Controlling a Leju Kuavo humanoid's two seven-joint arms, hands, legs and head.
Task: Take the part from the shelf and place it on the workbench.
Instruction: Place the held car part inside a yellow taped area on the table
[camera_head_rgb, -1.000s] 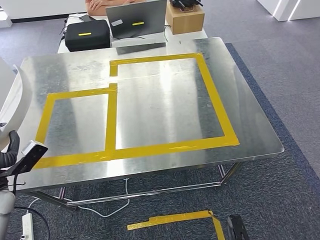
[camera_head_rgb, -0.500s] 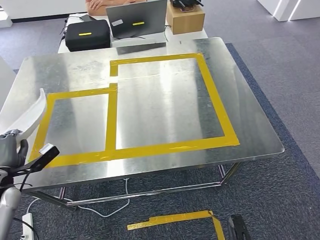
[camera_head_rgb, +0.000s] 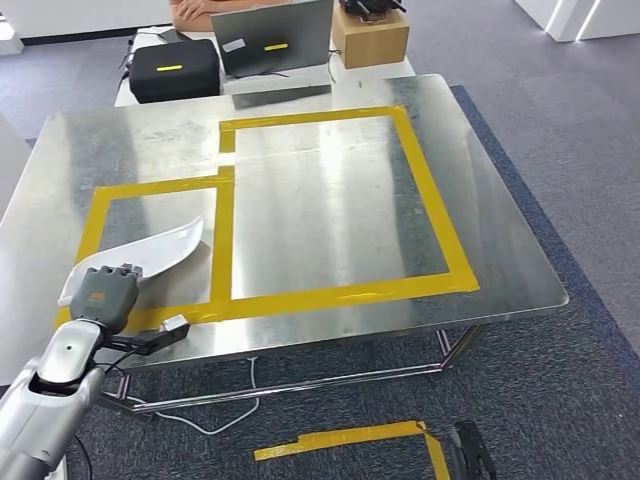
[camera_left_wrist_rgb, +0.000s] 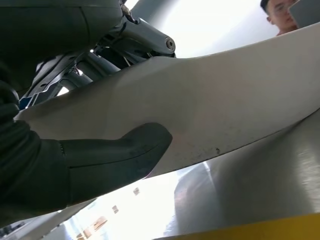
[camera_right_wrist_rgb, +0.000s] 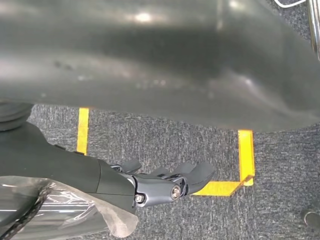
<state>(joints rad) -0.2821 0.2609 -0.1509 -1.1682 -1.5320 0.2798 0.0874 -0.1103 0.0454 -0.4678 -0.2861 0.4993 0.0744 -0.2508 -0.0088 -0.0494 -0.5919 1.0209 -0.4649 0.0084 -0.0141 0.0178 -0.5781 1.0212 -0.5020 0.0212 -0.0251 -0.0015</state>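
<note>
Big steel workbench (camera_head_rgb: 317, 200) across the middle of the head view, shiny top marked with yellow tape (camera_head_rgb: 430, 200) in two joined rectangles, the larger to the right, the smaller to the left. Grey carpet floor (camera_head_rgb: 573, 400) all round, with more yellow tape strips down near the front edge of the bench. Behind the far edge, a second table carrying an open laptop (camera_head_rgb: 273, 40), a black case (camera_head_rgb: 173, 68) with a yellow stripe, and a cardboard box (camera_head_rgb: 370, 35); a person's forearms just visible beyond them.

Over the smaller taped rectangle now, a long, curved white part (camera_head_rgb: 155, 252), tapering to a point toward the dividing tape strip, lying low over the steel; touching it or just above, impossible to say. Clamped at its near end by the left hand (camera_head_rgb: 106, 295), silver forearm rising from the lower-left corner. Close up from the left wrist, thick grey thumb (camera_left_wrist_rgb: 113, 157) pressed flat against the white part's (camera_left_wrist_rgb: 211, 110) face, dark fingers wrapped over the other side, steel top and a band of yellow tape just past it.

Down low, right hand (camera_right_wrist_rgb: 170, 182) hanging over carpet and floor tape, fingers stretched out side by side, nothing in them.
</note>
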